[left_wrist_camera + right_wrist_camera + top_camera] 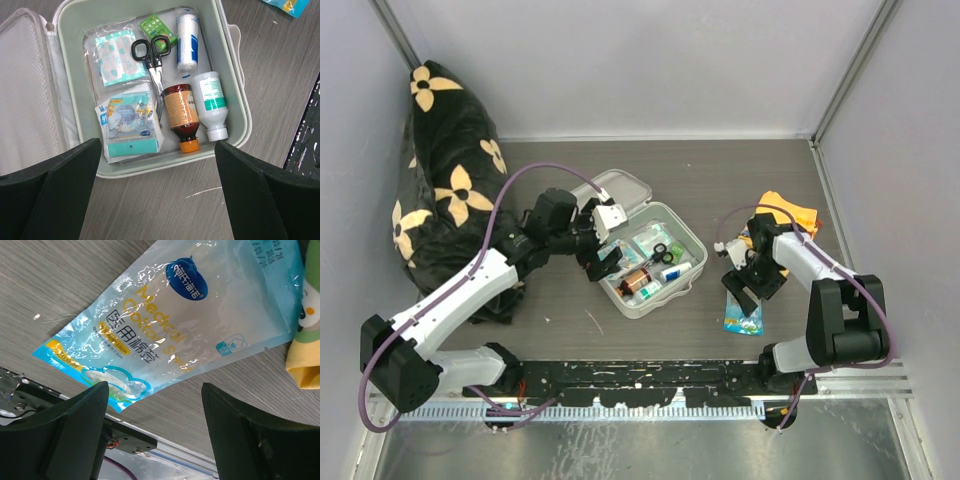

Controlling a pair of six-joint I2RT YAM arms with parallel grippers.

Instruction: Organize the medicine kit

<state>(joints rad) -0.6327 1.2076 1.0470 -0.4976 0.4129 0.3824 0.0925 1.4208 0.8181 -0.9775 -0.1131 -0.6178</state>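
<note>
On the table (740, 170), slightly left of centre, the medicine kit (632, 306) lies with its hinged lid (620, 188) swung fully back and resting flat on the far-left side. The tray is already stocked. The left wrist view shows scissors (152, 52), a brown bottle (181, 112) with an orange cap, a white bottle (212, 97), a bandage roll (188, 40), a green packet (156, 25), a sheet of plasters (116, 57) and a blue-white dressing pack (129, 122). The items lie side by side, with the scissors partly over the packs.

The left gripper (157, 155) hovers over the left side of the tray. Its jaws stand wide apart and hold nothing.

Two supplies are outside the kit, well apart from it on the right. A blue-yellow packet (170, 315) of cotton swabs lies flat near the front edge of the table. An orange-yellow cloth (788, 212) lies just beside the packet's far end. The right gripper (152, 400) is directly above the packet's near end, jaws spread and empty. Whether its fingertips contact the film cannot be determined.

Assessment: most of the loading appears complete. The steps that appear to remain are to place the packet in the tray, possibly the cloth as well, and then shut the lid. The tray has little free floor, so the packet probably has to lie on top of the contents.
</note>
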